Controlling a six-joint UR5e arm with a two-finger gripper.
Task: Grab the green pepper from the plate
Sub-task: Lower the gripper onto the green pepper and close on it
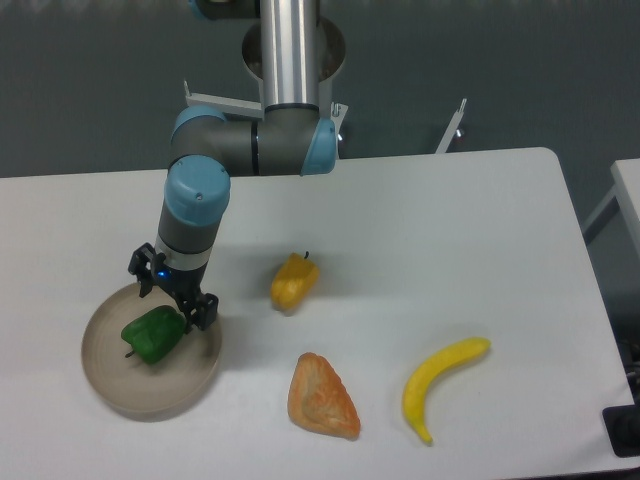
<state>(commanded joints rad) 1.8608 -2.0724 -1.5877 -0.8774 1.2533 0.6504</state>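
The upper edge of the green pepper (152, 336) is covered by the gripper (170, 306) (contact cannot be judged); the arm is cropped at top.

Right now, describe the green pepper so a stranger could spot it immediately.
Find the round beige plate at the table's front left, under the gripper. The green pepper lies on it. It is the only green item; the yellow pepper sits off the plate.
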